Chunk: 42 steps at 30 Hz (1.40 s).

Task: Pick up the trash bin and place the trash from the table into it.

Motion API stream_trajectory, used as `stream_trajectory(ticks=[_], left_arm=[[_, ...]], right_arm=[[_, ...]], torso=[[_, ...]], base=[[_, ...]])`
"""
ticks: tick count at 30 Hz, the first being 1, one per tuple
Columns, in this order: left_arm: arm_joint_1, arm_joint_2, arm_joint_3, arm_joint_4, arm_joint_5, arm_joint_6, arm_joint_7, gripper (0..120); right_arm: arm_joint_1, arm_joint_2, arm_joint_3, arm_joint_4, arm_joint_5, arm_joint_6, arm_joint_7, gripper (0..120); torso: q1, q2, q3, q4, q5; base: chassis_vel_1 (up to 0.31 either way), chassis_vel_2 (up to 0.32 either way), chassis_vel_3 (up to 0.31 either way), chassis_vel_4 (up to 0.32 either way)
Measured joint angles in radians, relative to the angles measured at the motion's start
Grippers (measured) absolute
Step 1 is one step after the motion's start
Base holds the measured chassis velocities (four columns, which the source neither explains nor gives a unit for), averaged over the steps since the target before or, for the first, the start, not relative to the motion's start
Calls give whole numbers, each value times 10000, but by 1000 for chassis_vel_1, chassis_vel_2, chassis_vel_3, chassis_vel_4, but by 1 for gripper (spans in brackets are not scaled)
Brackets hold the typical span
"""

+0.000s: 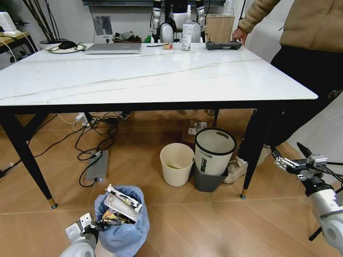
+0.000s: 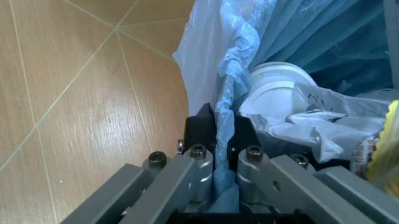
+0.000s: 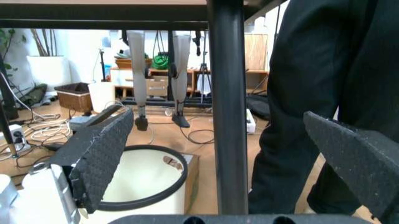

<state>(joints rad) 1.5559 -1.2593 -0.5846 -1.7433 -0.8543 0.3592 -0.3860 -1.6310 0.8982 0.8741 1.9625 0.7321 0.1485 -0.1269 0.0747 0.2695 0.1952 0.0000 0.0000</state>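
The trash bin (image 1: 126,230), lined with a crinkled light-blue bag, stands on the floor in front of the table (image 1: 161,80). My left gripper (image 1: 91,227) is low at the bin's near left side. In the left wrist view its fingers (image 2: 201,133) are shut on the bag-covered rim of the bin (image 2: 224,84). Trash (image 1: 121,202) fills the bin: a white paper cup (image 2: 281,86), crumpled white plastic (image 2: 324,126) and a yellow wrapper (image 2: 391,140). My right gripper (image 1: 286,151) hangs open at the right, near the table's front right leg (image 3: 227,116).
Under the table stand a bare cream bucket (image 1: 177,163) and a grey-and-white round bin (image 1: 213,158), with cables and a power strip (image 1: 98,166) to the left. A person (image 1: 305,59) stands at the table's right end. A laptop (image 1: 113,48), a bottle and a box sit at the far edge.
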Motion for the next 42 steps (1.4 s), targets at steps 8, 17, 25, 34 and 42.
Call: stream_trajectory(ticks=[8, 17, 25, 34, 42], left_arm=[[-132, -1, 22, 245, -56, -1, -32, 0], [-237, -19, 40, 457, -74, -1, -44, 22], [-278, 1, 41, 461, -75, -8, -41, 54], [-158, 126, -155, 269, -51, -81, -107, 89], [81, 202, -380, -92, -8, -261, -75, 100]], right_arm=[[0, 0, 0, 0, 0, 0, 0, 100], [0, 0, 0, 0, 0, 0, 0, 100], [0, 0, 0, 0, 0, 0, 0, 100], [0, 0, 0, 0, 0, 0, 0, 100], [0, 0, 0, 0, 0, 0, 0, 100]], torso=[[9, 27, 19, 0, 0], [17, 46, 33, 0, 0], [19, 62, 42, -1, 0], [24, 73, 52, 0, 0], [26, 80, 55, 0, 0]], base=[[0, 0, 0, 0], [0, 0, 0, 0], [0, 0, 0, 0], [0, 0, 0, 0], [0, 0, 0, 0]])
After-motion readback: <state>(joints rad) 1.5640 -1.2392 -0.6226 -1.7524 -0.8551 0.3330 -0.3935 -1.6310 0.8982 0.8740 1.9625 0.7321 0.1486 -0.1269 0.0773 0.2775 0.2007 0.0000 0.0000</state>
